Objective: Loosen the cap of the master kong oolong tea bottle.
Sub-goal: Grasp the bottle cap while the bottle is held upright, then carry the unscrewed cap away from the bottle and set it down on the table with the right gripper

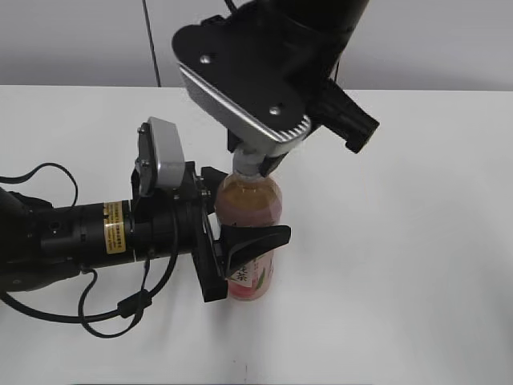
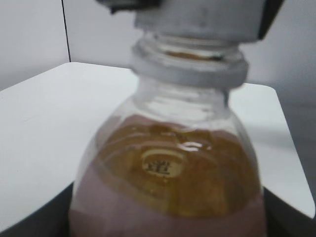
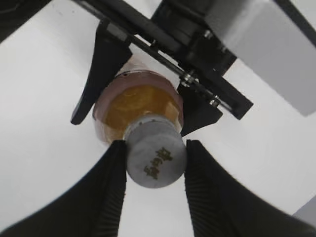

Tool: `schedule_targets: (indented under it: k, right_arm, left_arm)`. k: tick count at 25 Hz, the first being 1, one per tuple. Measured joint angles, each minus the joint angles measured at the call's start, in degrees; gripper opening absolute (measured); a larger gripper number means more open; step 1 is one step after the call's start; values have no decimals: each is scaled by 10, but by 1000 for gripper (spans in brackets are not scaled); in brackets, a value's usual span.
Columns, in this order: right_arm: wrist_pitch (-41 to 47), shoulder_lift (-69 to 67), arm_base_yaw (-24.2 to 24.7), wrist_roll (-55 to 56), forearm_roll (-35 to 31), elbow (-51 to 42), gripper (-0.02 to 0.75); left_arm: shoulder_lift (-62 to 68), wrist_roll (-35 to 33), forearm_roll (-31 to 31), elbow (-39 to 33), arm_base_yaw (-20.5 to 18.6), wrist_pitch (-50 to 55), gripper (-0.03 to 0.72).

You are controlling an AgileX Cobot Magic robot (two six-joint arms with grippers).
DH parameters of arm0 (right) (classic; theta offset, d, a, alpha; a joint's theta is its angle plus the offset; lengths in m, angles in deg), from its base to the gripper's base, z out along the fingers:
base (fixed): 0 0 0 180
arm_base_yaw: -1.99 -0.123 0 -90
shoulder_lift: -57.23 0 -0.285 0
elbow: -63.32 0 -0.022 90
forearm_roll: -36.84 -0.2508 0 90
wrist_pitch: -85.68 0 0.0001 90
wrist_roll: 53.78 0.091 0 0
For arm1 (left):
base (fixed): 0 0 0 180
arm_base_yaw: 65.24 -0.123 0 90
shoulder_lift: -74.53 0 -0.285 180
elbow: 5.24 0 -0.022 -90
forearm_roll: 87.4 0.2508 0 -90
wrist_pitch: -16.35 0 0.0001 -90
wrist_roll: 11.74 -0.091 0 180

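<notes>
Now right gripper point(image 3: 154, 163) pinches cap point(image 3: 156, 157); left gripper point(image 1: 232, 233) clamps bottle point(image 1: 250, 210).

A plain white worktop point(image 1: 401, 281) with a rounded corner, backed by a pale grey wall point(image 1: 449, 48).

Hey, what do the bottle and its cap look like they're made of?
Master kong oolong tea bottle: clear, glossy plastic by the look of it, since amber tea shows through the wall and highlights glint on the shoulder. Cap: opaque white plastic, matte, with dark printed characters on top. The right gripper pinches it; the left gripper clamps the bottle's body.
</notes>
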Motion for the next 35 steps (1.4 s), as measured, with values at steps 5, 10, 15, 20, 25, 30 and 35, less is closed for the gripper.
schedule_targets:
  k: [5,10,15,20,25,30,35]
  right_arm:
    - [-3,1,0,-167,-3,0,276]
    - [-9,1,0,-335,-5,0,276]
    - [-9,1,0,-417,-6,0,276]
    - [-10,1,0,-430,-2,2,276]
    - [-6,1,0,-436,3,16,275]
    - [-6,1,0,-438,6,19,275]
    - [-6,18,1,-412,7,19,275]
  left_arm:
    - [0,0,0,0,0,0,448]
    - [0,4,-2,0,0,0,448]
    - [0,4,-2,0,0,0,448]
    - [0,4,-4,0,0,0,448]
    - [0,5,-4,0,0,0,448]
    - [0,6,-5,0,-1,1,448]
    - [0,6,-5,0,-1,1,448]
